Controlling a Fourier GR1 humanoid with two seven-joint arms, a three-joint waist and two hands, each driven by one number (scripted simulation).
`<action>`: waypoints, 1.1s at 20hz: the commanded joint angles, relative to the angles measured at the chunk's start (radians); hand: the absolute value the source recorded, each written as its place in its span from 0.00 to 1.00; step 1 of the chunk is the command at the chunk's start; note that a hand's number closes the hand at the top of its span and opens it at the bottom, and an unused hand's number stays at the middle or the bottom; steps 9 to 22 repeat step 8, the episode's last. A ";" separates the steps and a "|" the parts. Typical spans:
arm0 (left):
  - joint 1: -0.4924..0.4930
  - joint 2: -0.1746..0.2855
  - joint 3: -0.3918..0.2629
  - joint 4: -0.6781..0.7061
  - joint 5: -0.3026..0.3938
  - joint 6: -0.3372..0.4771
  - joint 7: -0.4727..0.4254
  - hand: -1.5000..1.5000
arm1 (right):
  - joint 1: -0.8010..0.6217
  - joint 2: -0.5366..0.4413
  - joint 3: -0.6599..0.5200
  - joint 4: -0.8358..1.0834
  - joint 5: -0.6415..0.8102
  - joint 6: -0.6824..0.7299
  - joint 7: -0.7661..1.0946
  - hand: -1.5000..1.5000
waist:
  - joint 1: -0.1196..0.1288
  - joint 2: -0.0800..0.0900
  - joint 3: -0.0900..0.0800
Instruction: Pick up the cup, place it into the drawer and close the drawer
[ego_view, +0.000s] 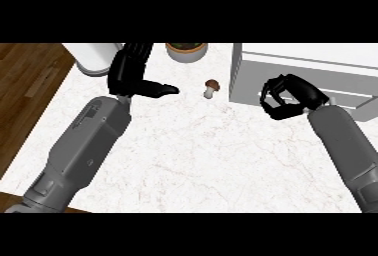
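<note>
The cup (186, 52) stands at the far edge of the counter (192, 155), between the left hand (131, 67) and the white drawer unit (310, 65), touching neither; the view's upper edge cuts off its far side. It is upright: the long axis is vertical and the mouth faces up, showing an orange-brown rim and green inside. No handle is visible, so no side is preferred for approach. Expected handling: light, rigid, smooth-walled and possibly breakable. Recommended hold: around the side wall just below the rim, thumb opposite the fingers, keeping the axis vertical during transfer. A small mushroom (212, 89) lies nearer than the cup and apart from it; avoid it on approach. The left hand rests beside the cup with fingers straight, thumb out to the right, holding nothing. The right hand (286, 97) is in front of the drawer unit with fingers curled; no object is visible inside them, and contact with the drawer front cannot be determined
</note>
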 joint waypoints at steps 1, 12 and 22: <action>0.019 -0.005 -0.006 -0.009 0.000 -0.018 -0.010 0.00 | -0.180 -0.117 -0.094 0.030 -0.005 -0.104 0.078 1.00 | 0.036 0.022 -0.012; 0.043 0.005 -0.010 -0.027 0.002 -0.032 -0.004 0.00 | -0.155 -0.134 -0.106 -0.001 -0.038 -0.056 0.082 1.00 | 0.050 0.020 -0.012; 0.043 0.005 -0.010 -0.027 0.002 -0.032 -0.004 0.00 | -0.155 -0.134 -0.106 -0.001 -0.038 -0.056 0.082 1.00 | 0.050 0.020 -0.012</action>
